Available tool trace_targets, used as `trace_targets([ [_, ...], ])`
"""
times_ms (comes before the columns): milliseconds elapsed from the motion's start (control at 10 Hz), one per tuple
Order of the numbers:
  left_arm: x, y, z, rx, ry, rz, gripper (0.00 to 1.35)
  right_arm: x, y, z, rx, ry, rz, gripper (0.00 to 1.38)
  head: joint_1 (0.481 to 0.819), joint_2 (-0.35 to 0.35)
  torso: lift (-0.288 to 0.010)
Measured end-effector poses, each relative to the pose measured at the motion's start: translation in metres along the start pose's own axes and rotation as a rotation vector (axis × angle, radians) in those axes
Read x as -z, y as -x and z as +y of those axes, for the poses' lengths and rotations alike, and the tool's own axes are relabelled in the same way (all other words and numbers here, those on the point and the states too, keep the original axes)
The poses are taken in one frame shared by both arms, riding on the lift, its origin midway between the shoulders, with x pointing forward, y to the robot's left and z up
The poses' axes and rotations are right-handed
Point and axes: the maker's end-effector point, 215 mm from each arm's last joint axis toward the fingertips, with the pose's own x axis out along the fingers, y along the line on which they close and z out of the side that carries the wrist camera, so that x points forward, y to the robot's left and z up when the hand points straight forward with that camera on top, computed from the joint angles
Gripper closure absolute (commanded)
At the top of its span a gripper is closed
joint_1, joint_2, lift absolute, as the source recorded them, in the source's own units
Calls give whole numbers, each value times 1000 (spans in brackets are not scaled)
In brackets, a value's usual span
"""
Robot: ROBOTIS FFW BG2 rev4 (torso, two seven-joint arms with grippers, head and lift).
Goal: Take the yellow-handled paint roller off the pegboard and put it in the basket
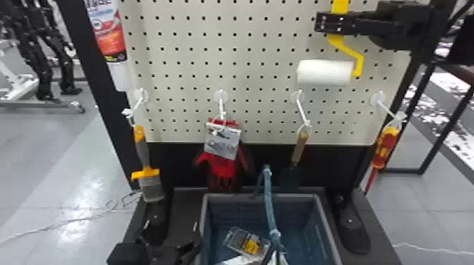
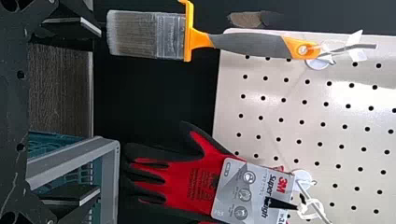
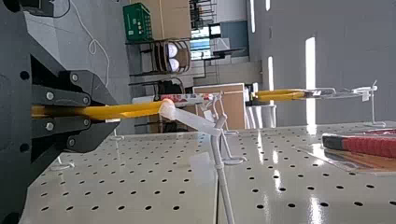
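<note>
Straight down from the roller (image 1: 324, 72): lower hook (image 1: 302, 110) and trowel (image 1: 299, 149) in the way. Gap between trowel and screwdriver (image 1: 385, 144). Gloves (image 1: 225, 165) left of trowel. Basket (image 1: 239, 196) handle (image 1: 269, 204) sticks up over the opening, room right of it, packet (image 1: 247, 243) left. Up top, strap (image 3: 194, 121) meets upper hook (image 3: 224, 186).

The head view's top edge is cropping the paint roller (image 1: 325, 72), its bottom edge the basket (image 1: 232, 196); the right end effector (image 1: 322, 23) is hiding part of the paint roller.
</note>
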Motion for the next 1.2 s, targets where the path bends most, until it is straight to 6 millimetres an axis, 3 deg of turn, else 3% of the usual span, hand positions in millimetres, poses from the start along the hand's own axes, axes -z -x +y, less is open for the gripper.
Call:
trace_targets([
  [600,1,1,0,0,-1,1,130,-3,-3,5,-12,4,-3,1277,549,0,-100],
  [800,1,2,3,-4,0,2,130,-19,-3,16,-25,45,-4,1277,549,0,-100],
  [1000,1,3,3,-5,-1,1,130,-39,4,23,-10,99,-11,1277,549,0,-100],
  [1200,2,3,3,-2,-2,3,130,-30,27,20,67,94,-7,1277,549,0,-100],
])
